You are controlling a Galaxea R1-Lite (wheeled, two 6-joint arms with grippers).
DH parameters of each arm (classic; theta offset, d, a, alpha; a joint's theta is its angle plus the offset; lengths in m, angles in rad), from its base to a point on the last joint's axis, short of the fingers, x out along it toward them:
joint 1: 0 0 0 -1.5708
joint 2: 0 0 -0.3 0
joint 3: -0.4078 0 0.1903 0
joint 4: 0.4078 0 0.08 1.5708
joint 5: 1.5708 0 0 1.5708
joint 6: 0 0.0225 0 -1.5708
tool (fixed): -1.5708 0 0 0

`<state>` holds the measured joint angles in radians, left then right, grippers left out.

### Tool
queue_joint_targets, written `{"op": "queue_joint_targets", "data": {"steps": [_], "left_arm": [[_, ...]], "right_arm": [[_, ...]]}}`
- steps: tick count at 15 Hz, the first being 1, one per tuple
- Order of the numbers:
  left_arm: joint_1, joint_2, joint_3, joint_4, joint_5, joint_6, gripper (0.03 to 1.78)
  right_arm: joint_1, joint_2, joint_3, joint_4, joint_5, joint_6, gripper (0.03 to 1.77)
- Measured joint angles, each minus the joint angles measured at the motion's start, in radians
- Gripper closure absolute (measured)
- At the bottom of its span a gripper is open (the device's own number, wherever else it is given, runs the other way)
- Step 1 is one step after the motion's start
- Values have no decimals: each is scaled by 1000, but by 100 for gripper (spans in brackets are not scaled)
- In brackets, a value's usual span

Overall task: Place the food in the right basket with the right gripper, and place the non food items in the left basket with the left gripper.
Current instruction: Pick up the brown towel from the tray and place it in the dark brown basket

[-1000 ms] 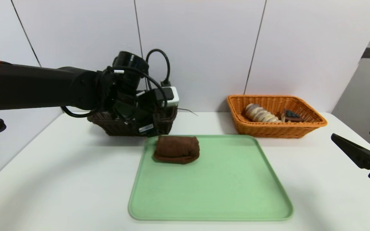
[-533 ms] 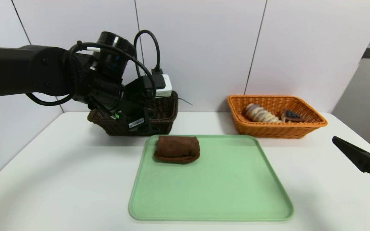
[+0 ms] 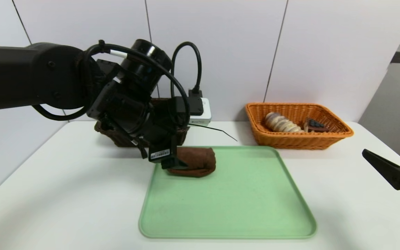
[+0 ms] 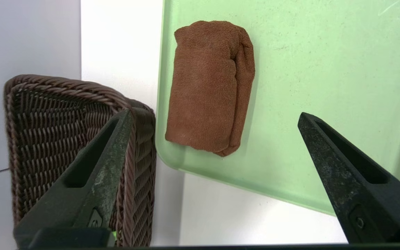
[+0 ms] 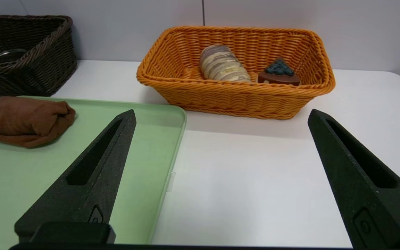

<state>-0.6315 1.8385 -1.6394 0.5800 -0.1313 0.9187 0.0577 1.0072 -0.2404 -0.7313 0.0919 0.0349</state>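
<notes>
A folded brown cloth (image 3: 196,161) (image 4: 208,86) lies at the back left corner of the green tray (image 3: 227,208). My left gripper (image 4: 214,113) hangs open well above the cloth's left end and grips nothing; one finger (image 4: 106,166) is over the dark brown left basket (image 4: 64,132). The orange right basket (image 3: 297,140) holds a bread roll (image 3: 281,123) and a chocolate cake slice (image 3: 314,125). My right gripper (image 3: 384,148) (image 5: 221,111) is open and empty, raised over the table's right edge.
My left arm hides most of the dark basket (image 3: 116,137) in the head view. A round metal item (image 5: 7,55) lies inside that basket. A thin black wire (image 3: 217,131) trails over the table between the baskets.
My left arm has swung from over the dark basket forward and slightly up, to above the cloth's left end. The right gripper has barely moved and stays open.
</notes>
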Motion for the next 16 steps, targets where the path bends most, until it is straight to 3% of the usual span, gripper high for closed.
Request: {"op": "queue_joint_targets", "data": {"steps": [16], "left_arm": [[-13, 206, -7, -71, 7, -30, 12]], "right_arm": [[0, 1, 14, 3, 4, 3, 9]]}}
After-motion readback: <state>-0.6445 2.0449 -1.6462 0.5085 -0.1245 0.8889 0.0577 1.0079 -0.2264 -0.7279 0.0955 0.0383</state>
